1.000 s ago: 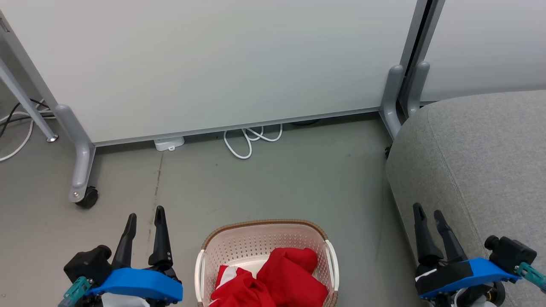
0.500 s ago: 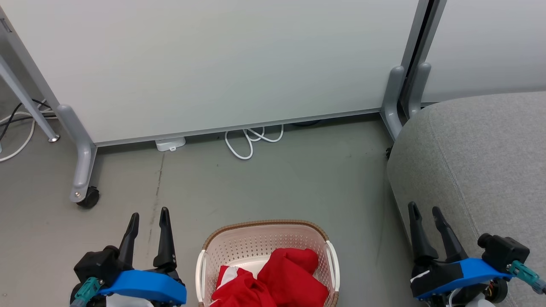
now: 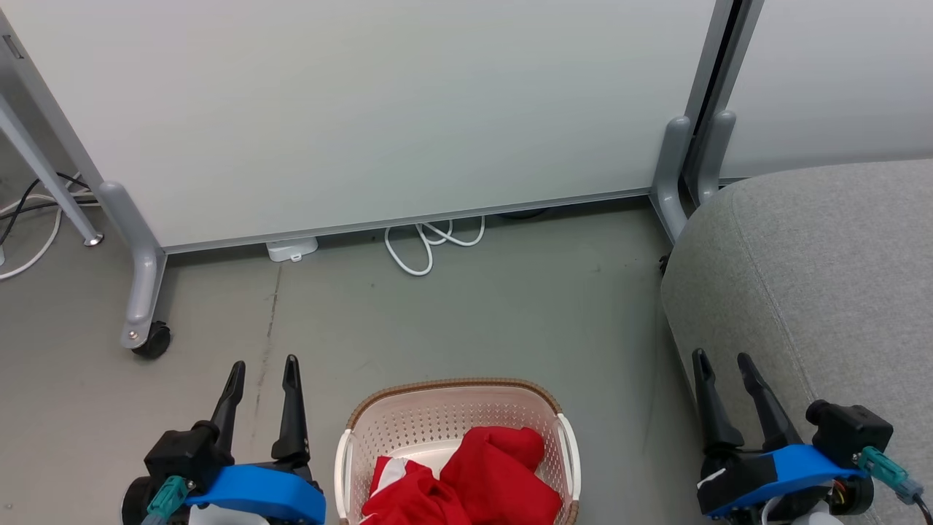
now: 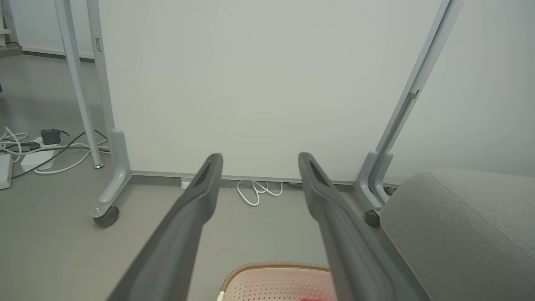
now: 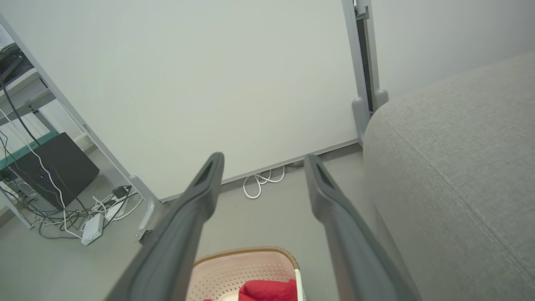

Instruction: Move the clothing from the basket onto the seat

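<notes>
Clothing (image 3: 496,474) lies in the basket (image 3: 452,381) between the nearer left gripper (image 3: 264,362) and right gripper (image 3: 721,356); both jaws spread, empty.

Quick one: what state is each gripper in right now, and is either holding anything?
Left gripper: open, jaws apart, holding nothing.
Right gripper: open, jaws apart, holding nothing.

Your left end effector (image 3: 264,362) sits at 7 o'clock, your right end effector (image 3: 721,356) at 5 o'clock; both are empty, jaws apart, pointing toward 12 o'clock.
</notes>
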Controlling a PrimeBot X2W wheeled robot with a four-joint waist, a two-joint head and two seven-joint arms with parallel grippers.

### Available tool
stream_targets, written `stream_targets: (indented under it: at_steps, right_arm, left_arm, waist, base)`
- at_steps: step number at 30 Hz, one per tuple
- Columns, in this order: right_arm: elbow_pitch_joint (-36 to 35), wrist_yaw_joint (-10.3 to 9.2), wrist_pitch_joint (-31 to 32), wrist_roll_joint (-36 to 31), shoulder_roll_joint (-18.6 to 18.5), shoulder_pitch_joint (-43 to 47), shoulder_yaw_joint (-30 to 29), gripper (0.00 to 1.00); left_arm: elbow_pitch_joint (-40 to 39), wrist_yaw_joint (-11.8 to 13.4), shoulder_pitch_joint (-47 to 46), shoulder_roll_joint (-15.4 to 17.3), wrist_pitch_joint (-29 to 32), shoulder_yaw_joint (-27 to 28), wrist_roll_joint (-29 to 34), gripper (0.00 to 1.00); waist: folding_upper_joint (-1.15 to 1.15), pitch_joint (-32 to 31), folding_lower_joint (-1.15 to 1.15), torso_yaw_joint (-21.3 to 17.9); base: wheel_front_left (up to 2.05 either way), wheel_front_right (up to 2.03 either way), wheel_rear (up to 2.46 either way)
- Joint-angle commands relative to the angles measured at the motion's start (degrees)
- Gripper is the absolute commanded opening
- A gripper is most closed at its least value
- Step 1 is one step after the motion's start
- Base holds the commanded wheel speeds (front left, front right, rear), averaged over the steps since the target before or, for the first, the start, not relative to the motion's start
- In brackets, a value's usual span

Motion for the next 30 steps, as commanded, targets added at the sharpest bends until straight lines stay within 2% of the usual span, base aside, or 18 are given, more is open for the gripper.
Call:
stream_targets:
  at_steps: [1, 16, 30]
  right_arm:
    - [0.0, 0.12, -0.3, -1.4, -0.4, -0.6, -0.2, 1.00]
    - [0.2, 0.13, -1.4, -6.5, -0.4, -0.5, 0.5, 1.00]
    - [0.1, 0.09, -0.3, -7.9, -0.4, -0.1, -0.4, 1.00]
  left_arm:
    - [0.0, 0.0, -0.9, 0.2, -0.5, -0.3, 1.1, 1.00]
    - [0.7, 0.0, -1.0, 0.2, -2.1, -1.2, 5.7, 1.00]
    - [0.9, 0.0, -1.0, 0.2, -2.0, -1.5, 3.6, 1.00]
  waist:
    - [0.00, 0.0, 0.00, 0.0]
    - [0.00, -0.2, 0.00, 0.3]
    - [0.00, 0.1, 0.00, 0.4]
  base:
    - [0.00, 0.00, 0.00]
    - [0.00, 0.00, 0.00]
    - [0.00, 0.00, 0.00]
